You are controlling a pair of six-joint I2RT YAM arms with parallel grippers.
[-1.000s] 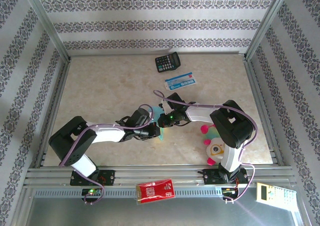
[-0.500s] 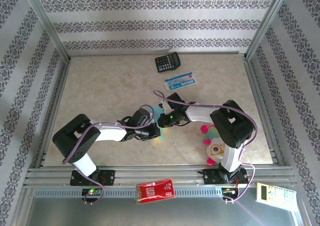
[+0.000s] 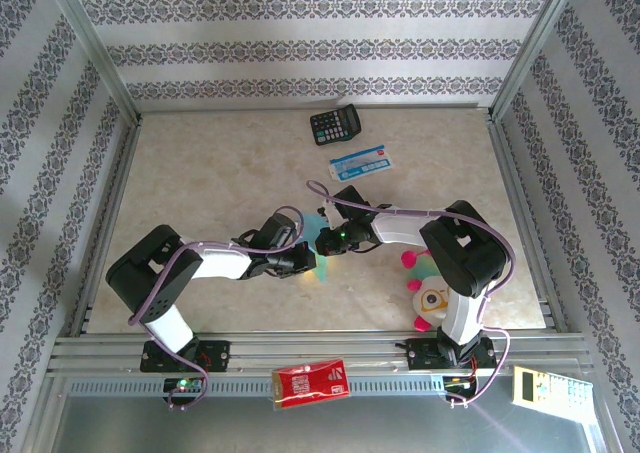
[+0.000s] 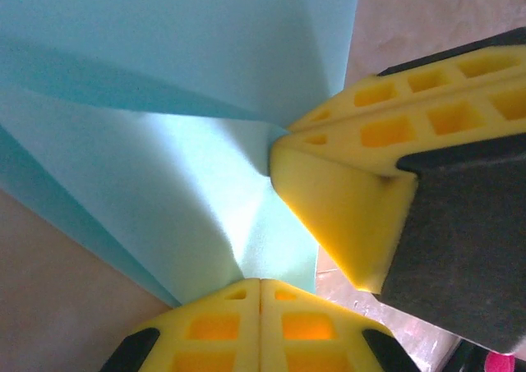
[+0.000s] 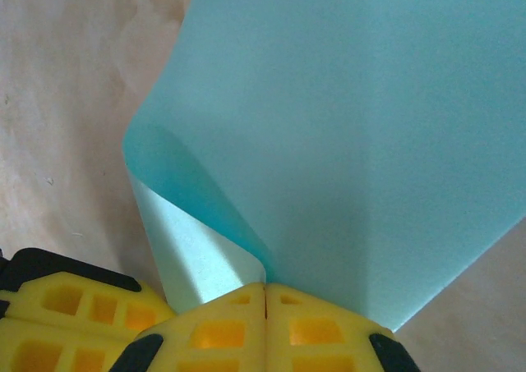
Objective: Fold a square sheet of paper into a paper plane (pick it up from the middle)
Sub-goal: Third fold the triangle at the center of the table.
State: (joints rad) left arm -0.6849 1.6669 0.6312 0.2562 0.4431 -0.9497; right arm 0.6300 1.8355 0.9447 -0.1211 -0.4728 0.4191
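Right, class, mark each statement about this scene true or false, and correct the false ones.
1. The left hand and the right hand are both shut on the turquoise sheet. True.
2. The turquoise sheet lies flat on the table. False: it is curled, pinched between the two hands.
3. The black calculator lies close to the arms' bases. False: it lies at the far side of the table, beyond the blue-and-white card.
4. A plush toy lies beside the right arm. True.
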